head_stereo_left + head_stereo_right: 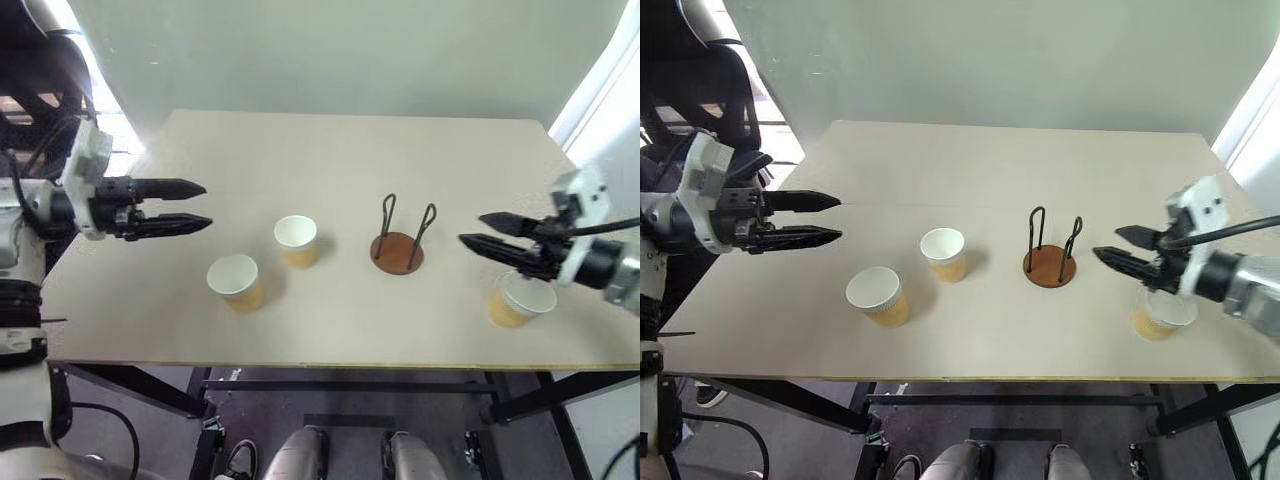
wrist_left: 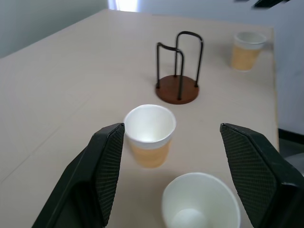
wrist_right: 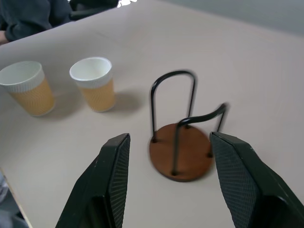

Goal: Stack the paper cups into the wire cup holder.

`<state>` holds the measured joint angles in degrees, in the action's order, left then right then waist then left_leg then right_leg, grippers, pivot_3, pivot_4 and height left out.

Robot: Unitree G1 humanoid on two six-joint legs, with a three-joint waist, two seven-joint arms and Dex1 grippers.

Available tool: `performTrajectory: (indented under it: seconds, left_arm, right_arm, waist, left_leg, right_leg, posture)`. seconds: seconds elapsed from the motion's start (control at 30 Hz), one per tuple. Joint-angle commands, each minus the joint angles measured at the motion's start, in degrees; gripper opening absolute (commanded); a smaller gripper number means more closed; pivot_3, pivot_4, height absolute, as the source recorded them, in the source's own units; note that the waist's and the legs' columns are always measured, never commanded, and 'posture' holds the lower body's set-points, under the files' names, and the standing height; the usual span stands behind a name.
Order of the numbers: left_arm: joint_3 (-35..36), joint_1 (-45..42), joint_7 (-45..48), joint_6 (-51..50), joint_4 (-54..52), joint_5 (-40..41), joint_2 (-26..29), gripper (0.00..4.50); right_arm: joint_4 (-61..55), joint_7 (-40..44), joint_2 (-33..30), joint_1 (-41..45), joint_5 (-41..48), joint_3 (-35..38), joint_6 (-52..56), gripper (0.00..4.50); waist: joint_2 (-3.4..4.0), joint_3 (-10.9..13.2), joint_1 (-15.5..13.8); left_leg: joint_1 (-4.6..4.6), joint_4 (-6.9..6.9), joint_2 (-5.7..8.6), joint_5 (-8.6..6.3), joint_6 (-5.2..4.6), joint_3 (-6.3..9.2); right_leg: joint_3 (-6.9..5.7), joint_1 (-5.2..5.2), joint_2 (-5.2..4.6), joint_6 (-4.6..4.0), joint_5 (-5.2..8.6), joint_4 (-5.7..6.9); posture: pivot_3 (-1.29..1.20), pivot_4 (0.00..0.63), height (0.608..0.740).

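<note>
Thin paper cups (image 1: pixel 297 240) could be crushed or tipped by careless closing; wire cup holder (image 1: pixel 398 250) at three o'clock; both the left gripper (image 1: pixel 205 205) and right gripper (image 1: pixel 468 228) are seen parted, empty.

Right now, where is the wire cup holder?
In the left eye view the wire cup holder stands empty on the table, right of the middle. One paper cup is on its left and the right gripper hangs at its right.
</note>
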<state>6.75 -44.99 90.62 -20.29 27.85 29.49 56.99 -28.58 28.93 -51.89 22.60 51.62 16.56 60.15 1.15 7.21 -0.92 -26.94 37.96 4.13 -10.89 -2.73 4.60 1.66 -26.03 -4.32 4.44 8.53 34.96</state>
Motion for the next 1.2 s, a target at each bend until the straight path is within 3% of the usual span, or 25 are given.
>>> performTrajectory:
  seconds: [0.03, 0.2, 0.47, 1.2]
  left_arm:
    - [1.4, 1.2, -0.3, -1.6, -4.1, 1.5, -1.3, 3.43]
    - [1.9, 2.3, -1.0, -2.8, -6.4, 1.7, -2.4, 3.43]
    - [2.3, 2.4, -1.3, -3.2, -7.2, 1.7, -2.1, 3.43]
    - [3.4, 4.3, -2.2, -4.0, -9.9, 1.7, -1.4, 3.43]
  right_arm:
    - [0.7, -6.9, 3.2, 4.5, -1.8, -2.9, 3.2, 2.7]
    - [1.6, -12.3, 7.8, 6.6, -2.5, -4.2, 8.0, 2.7]
    - [6.3, -15.7, 14.8, 8.0, -8.1, -8.1, 7.3, 2.7]
    - [15.8, -11.6, 22.7, 12.4, -20.5, -15.0, -2.3, 2.7]
  waist:
    - [-0.05, 0.0, 0.1]
    - [-0.08, 0.0, 0.0]
    - [-0.08, 0.0, 0.1]
    - [-0.08, 0.0, 0.1]
  left_leg:
    - [0.0, 0.01, 0.0, 0.01, 0.02, 0.0]
    - [0.0, 0.03, -0.01, 0.07, 0.02, 0.0]
    - [0.05, 0.01, -0.06, 0.12, 0.09, 0.0]
    - [-0.02, -0.06, -0.12, 0.13, 0.18, 0.0]
  right_leg:
    - [0.0, 0.0, 0.0, 0.0, -0.01, -0.01]
    - [-0.01, 0.01, 0.0, -0.03, -0.09, -0.01]
    - [-0.02, -0.02, 0.01, -0.18, -0.19, 0.02]
    - [-0.11, -0.15, 0.01, -0.39, -0.28, 0.0]
  posture:
    - [0.0, 0.15, 0.74]
    - [0.0, 0.15, 0.74]
    - [0.0, 0.15, 0.74]
    - [0.0, 0.15, 0.74]
